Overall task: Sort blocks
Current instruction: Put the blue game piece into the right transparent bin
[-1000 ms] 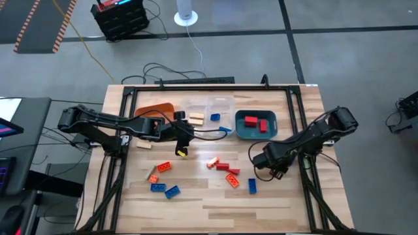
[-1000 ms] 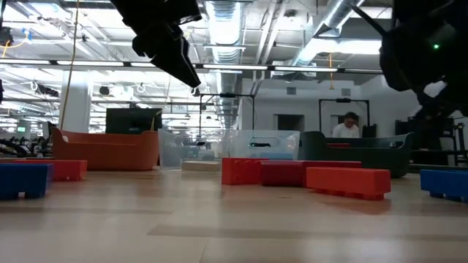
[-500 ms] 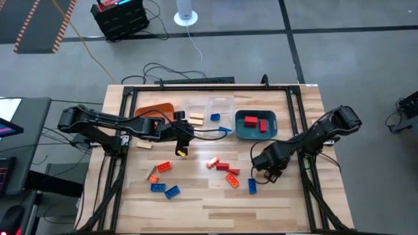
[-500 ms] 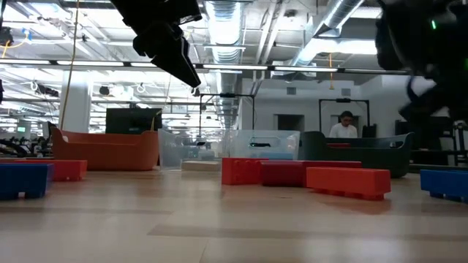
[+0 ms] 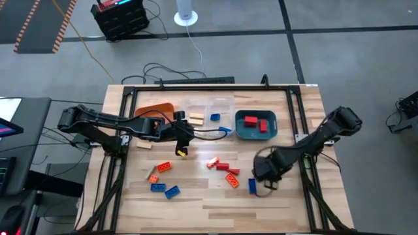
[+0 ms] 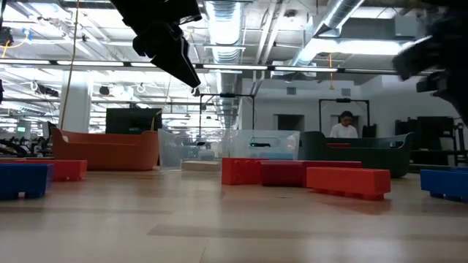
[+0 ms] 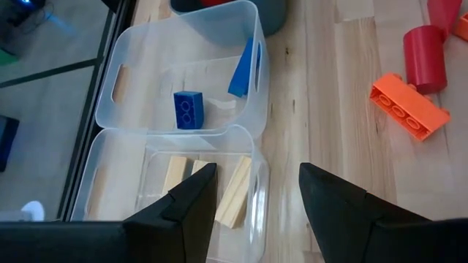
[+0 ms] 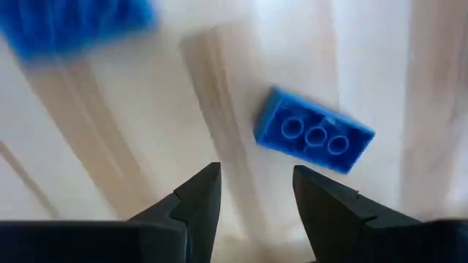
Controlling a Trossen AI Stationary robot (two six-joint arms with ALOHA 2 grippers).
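Observation:
Loose blocks lie flat on the wooden table: orange (image 5: 163,168), blue (image 5: 172,192) and red (image 5: 223,166) ones in the middle, and two blue blocks (image 5: 252,186) near the right. My right gripper (image 5: 263,176) hangs over the table beside one of those blue blocks (image 8: 314,139), pointing down, open and empty (image 8: 256,179). My left gripper (image 5: 183,137) waits open and empty (image 7: 256,175) above the table, facing the clear trays. One clear tray holds tan blocks (image 7: 235,193), the other two blue blocks (image 7: 189,109). In the low view the left gripper (image 6: 172,47) hangs at the upper left.
At the far side stand an orange tray (image 5: 157,109), two clear trays (image 5: 208,104) and a teal tray (image 5: 241,132) with red blocks (image 5: 250,121). A yellow piece (image 5: 181,152) and a tan block (image 5: 144,145) lie near the left gripper. A black frame (image 5: 307,176) runs along the table's sides.
My right gripper has moved toward the table's near edge and a little left, to the two blue blocks, rising somewhat and rolling about its own axis. The blocks have not moved.

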